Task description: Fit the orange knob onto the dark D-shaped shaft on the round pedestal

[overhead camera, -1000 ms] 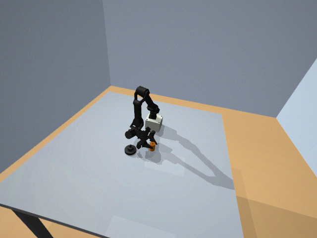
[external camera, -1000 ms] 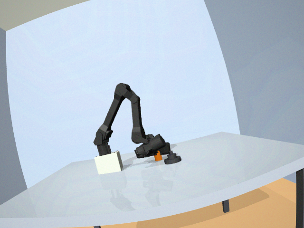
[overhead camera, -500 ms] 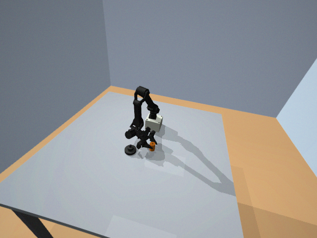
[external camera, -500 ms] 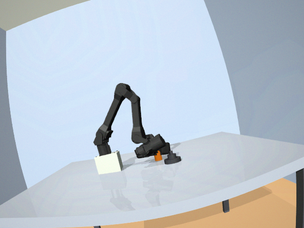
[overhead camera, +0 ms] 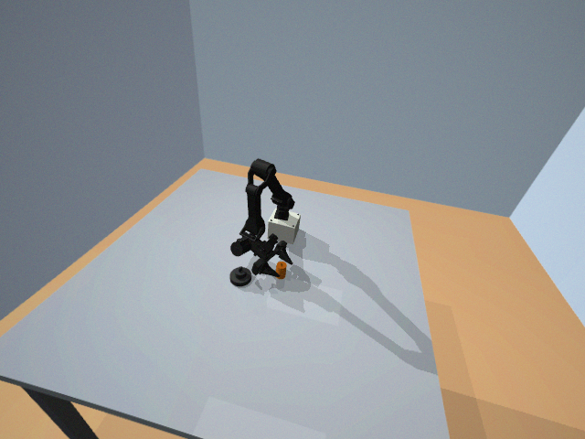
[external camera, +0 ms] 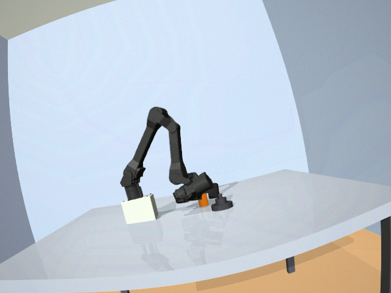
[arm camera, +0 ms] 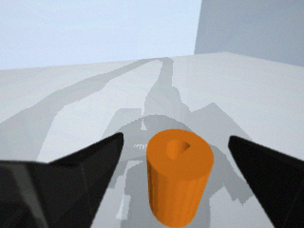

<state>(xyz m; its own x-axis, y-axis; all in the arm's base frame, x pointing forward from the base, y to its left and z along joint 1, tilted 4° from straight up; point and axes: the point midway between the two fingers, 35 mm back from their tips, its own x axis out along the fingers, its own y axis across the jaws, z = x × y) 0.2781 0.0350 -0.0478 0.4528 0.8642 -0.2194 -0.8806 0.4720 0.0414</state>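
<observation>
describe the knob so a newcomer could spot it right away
Find the white box under the arm's base on the grey table. Just past it, the orange knob stands upright between the open gripper fingers, beside the dark pedestal. It is the only orange object there.

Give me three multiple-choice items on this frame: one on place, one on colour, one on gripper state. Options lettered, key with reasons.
1. Where is the knob?
A. seated on the pedestal
B. upright on the table beside the pedestal
C. lifted in the air

2. What colour is the pedestal?
A. white
B. orange
C. dark grey

3. How does the gripper stand?
A. open, clear of the knob
B. shut on the knob
C. shut on nothing

Key: B, it stands on the table, apart from the pedestal; C, exterior and top views show it dark; A, the wrist view shows gaps on both sides of the knob.
</observation>
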